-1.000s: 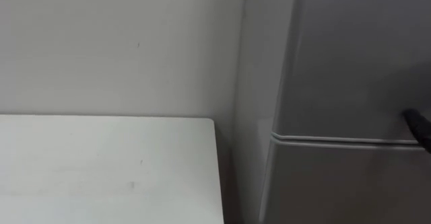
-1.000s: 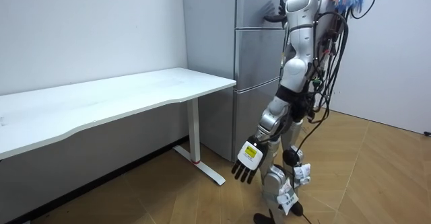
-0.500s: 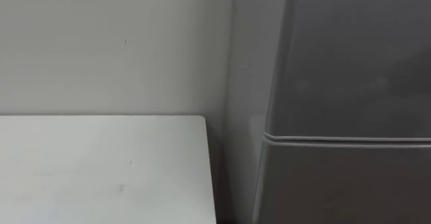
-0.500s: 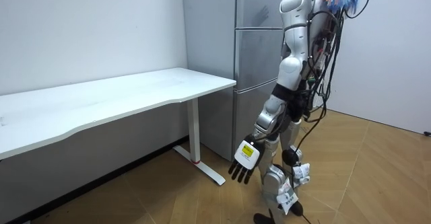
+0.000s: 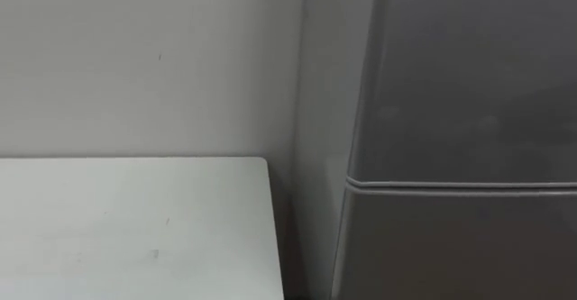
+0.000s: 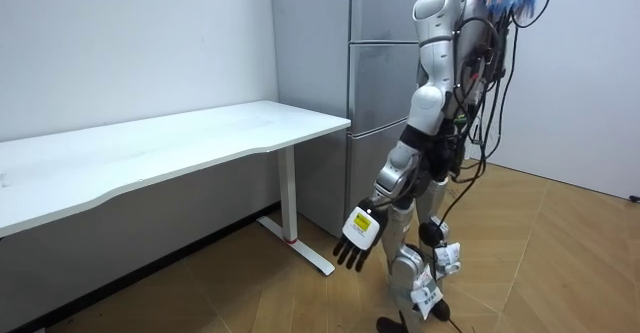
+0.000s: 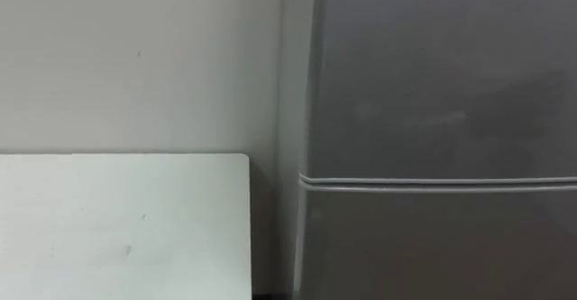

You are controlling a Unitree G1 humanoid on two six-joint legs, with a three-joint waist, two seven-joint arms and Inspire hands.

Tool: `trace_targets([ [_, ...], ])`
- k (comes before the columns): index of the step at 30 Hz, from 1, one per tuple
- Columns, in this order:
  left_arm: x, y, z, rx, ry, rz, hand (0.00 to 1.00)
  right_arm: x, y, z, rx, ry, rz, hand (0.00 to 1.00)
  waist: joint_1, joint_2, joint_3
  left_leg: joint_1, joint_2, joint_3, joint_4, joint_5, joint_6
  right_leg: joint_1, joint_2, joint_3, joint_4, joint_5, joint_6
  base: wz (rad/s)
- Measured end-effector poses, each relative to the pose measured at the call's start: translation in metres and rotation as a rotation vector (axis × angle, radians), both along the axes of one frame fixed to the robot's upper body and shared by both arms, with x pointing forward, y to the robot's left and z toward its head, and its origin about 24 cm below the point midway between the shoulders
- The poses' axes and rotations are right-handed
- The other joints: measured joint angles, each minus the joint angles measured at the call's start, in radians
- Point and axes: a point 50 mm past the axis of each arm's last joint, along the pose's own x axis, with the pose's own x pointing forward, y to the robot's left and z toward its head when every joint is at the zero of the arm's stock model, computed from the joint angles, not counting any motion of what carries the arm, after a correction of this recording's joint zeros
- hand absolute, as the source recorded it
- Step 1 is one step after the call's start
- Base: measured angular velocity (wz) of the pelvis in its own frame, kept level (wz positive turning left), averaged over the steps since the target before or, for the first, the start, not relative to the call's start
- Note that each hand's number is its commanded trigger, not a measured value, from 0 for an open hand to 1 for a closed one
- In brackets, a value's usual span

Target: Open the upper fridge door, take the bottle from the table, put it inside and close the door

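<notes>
Nearest me, the robot is standing on the wooden floor, facing the fridge. Its left hand is hanging low beside its thigh, fingers straight and loosely spread, holding nothing. To the room view's left, the white table is running along the wall, with its right end just beside the fridge's side and a narrow dark gap between them. Farther off, the upper door is sitting shut, and a level seam is parting it from the door below.

Where the bottle is I cannot tell; it is not in the hanging hand. As I judge it, the coming move is turning on height. The upper door lies well above that low hand and ahead of it, on the robot's right of the table. The hand would have to rise a long way, and the tall, upright door looks to need opening before anything goes inside. Which edge it swings from I cannot tell.
</notes>
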Motion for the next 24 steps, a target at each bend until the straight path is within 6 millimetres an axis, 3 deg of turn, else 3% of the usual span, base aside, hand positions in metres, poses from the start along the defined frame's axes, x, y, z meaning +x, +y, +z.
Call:
trace_targets([
  [6, 0.003, -0.001, 0.000, 0.004, -0.026, 0.036, 0.00, -0.014, 0.003, -0.044, 0.278, -0.009, -0.052, 0.00, -0.002, 0.036, -0.0014, 0.004, -0.001, 0.007, -0.001, 0.000, 0.000, 0.001, 0.001, 0.015, 0.000, 0.001, 0.000, -0.03],
  [12, 0.005, -0.006, -0.001, -0.006, -0.031, 0.049, 0.00, -0.039, 0.015, -0.098, 0.439, 0.154, -0.118, 0.00, -0.001, 0.038, -0.0003, 0.004, -0.002, 0.006, -0.002, 0.000, 0.000, 0.000, 0.000, 0.014, -0.007, -0.003, 0.001, 0.00],
  [17, 0.000, -0.006, -0.001, 0.004, -0.024, 0.083, 0.00, -0.064, 0.038, -0.144, 0.558, 0.340, -0.112, 0.00, -0.001, 0.041, -0.0001, 0.008, -0.002, 0.005, -0.004, 0.000, 0.000, 0.007, 0.001, 0.012, -0.015, -0.003, 0.002, 0.00],
  [24, -0.001, -0.012, -0.004, -0.012, -0.024, 0.093, 0.00, -0.090, 0.054, -0.181, 0.620, 0.561, -0.116, 0.00, 0.004, 0.051, 0.0031, 0.016, -0.002, 0.016, -0.006, 0.000, 0.000, 0.008, 0.000, 0.027, -0.012, -0.003, 0.002, -0.05],
])
